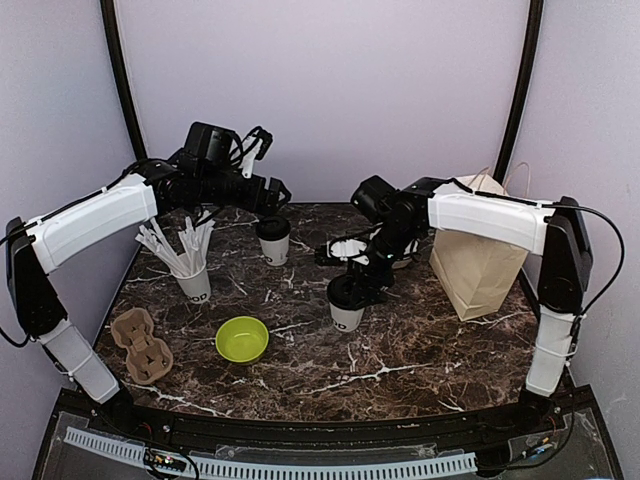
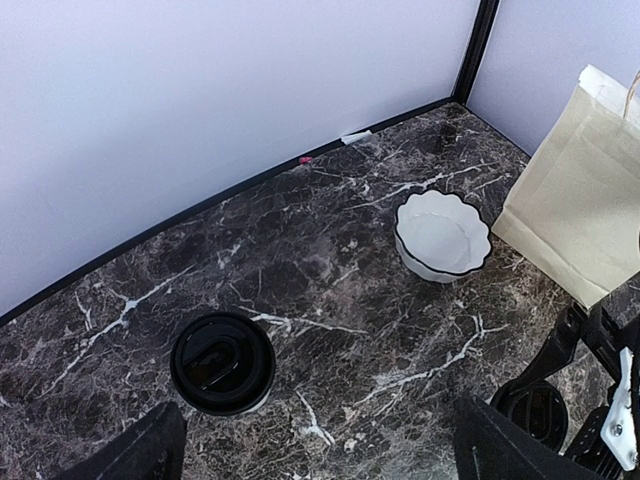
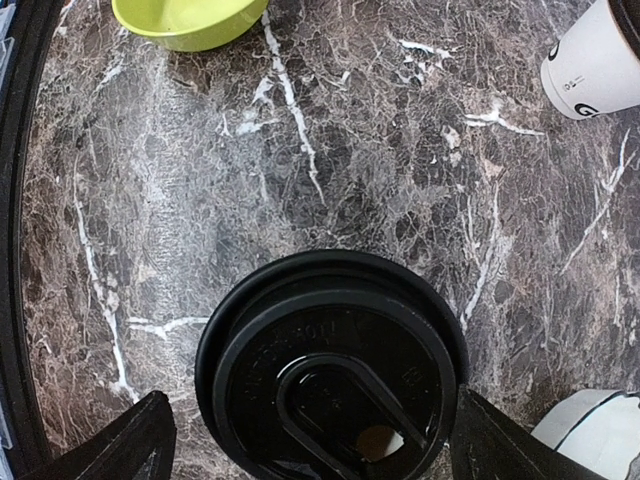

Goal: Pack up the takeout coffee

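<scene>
From above, two lidded coffee cups stand upright and well apart on the marble table [image 1: 400,350]. The far cup [image 1: 273,241] is under the left gripper [image 1: 272,205] and the near cup [image 1: 346,304] is under the right gripper [image 1: 358,275]. Neither is held. A paper bag [image 1: 480,262] stands at the right. A cup of straws [image 1: 195,280], a green bowl [image 1: 242,338] and a cardboard carrier [image 1: 140,345] are at the left.

The left wrist camera looks down on the far cup's black lid [image 2: 222,362]. It sits between widely spread fingers [image 2: 135,455], closer to the left one. A white scalloped bowl [image 2: 440,233] lies beyond it.

The right wrist camera shows the near cup's lid [image 3: 335,370] centred between fingers [image 3: 115,445] that are spread just as wide and touch nothing.

These cups will probably handle as light, thin-walled and easy to crush, and a hard squeeze could pop the lid. Whether they hold liquid cannot be told. The best hold is likely around the paper wall just below the lid rim, gently, with the cup kept upright.
</scene>
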Controlling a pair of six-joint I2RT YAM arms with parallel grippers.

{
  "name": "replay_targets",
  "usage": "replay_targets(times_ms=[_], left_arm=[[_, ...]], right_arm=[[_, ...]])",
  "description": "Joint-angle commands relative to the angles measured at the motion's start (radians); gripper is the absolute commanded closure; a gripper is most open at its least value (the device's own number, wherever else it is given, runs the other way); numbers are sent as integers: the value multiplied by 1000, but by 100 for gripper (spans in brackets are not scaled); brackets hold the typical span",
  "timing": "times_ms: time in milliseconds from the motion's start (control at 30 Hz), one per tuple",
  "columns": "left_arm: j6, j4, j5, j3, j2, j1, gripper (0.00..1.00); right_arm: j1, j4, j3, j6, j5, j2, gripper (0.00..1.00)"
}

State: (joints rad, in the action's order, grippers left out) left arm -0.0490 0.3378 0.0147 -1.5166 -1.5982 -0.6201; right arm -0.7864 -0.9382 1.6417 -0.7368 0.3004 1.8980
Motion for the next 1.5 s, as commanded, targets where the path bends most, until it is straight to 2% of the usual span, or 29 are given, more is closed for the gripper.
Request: replay_targets(times_ms=[0,167,567,833,1000,1267,1333,1400,1433,1467], left_arm=[[-10,-9,-12,20,34,2,5],[-14,-7,-12,29,38,1,5],[-14,6,-2,61,83,2,4],[-15,28,18,76,108,2,5],[-23,38,27,93,127,5,4],[-32,50,37,123,158,6,5],[-32,53,39,124,159,7,5],[-32,55,39,125,160,7,5],[-33,56,39,125,161,7,5],[-32,57,39,125,162,7,4]], right_arm=[[-14,-27,35,-17,-16,9,8],[-16,-45,58,-4,-26,34,19],[-2,5,147,91,-72,78,32],[89,-15,451,221,-110,244,34],[128,-45,642,278,-132,361,33],[143,14,688,335,-159,444,27],[145,17,693,341,-157,457,23],[145,19,700,350,-152,460,13],[145,20,705,353,-139,457,3],[145,20,709,356,-128,447,2]])
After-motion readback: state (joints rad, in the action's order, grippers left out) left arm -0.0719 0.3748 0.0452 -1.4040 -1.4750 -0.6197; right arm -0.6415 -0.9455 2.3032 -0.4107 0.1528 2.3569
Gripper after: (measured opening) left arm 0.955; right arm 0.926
